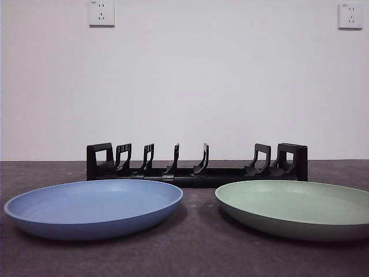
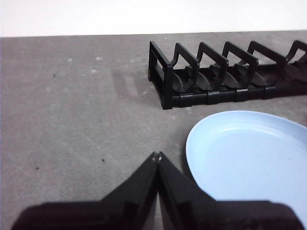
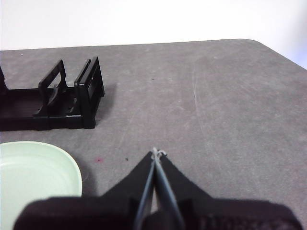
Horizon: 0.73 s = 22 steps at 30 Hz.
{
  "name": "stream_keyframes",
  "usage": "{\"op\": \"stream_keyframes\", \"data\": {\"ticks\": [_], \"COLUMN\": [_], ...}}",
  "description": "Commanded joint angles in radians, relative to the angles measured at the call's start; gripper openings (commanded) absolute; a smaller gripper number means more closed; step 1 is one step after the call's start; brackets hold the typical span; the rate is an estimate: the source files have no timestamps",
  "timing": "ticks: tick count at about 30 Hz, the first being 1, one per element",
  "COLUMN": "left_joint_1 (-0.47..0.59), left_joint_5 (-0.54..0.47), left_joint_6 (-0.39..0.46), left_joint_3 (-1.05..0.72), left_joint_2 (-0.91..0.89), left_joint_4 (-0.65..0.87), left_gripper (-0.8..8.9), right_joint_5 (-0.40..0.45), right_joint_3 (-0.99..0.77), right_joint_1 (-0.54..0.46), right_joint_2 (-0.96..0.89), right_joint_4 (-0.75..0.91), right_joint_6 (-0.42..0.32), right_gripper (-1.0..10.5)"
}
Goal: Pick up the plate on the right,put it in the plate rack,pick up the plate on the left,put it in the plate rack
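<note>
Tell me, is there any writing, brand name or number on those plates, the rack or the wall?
None that can be read.
Blue plate: plain, no print.
Green plate: plain, no print.
Plate rack: plain black, no label showing.
Left wall socket: no readable mark.
Right wall socket: a tiny mark at its top corner, too small to read.
</note>
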Motion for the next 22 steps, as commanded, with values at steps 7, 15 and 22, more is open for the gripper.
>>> {"op": "stream_keyframes", "data": {"ticks": [7, 15, 22], "left_joint_1": [0.003, 0.003, 0.002], "left_joint_5": [0.003, 0.052, 0.106], "left_joint_6": [-0.11, -0.166, -0.183], "left_joint_3": [-0.009, 0.079, 0.241], "left_joint_2": [0.0, 0.014, 0.116], "left_joint_4": [0.007, -0.008, -0.066], "left_gripper": [-0.06, -0.07, -0.07], "right_joint_5": [-0.028, -0.074, -0.172], "right_joint_3": [-0.006, 0.121, 0.325], "right_joint_1": [0.0, 0.0, 0.0], "right_joint_2": [-0.001, 0.03, 0.17], "right_joint_4": [0.061, 0.002, -0.089], "right_joint_6": [0.111, 0.245, 0.247], "right_gripper": [0.0, -0.1, -0.1]}}
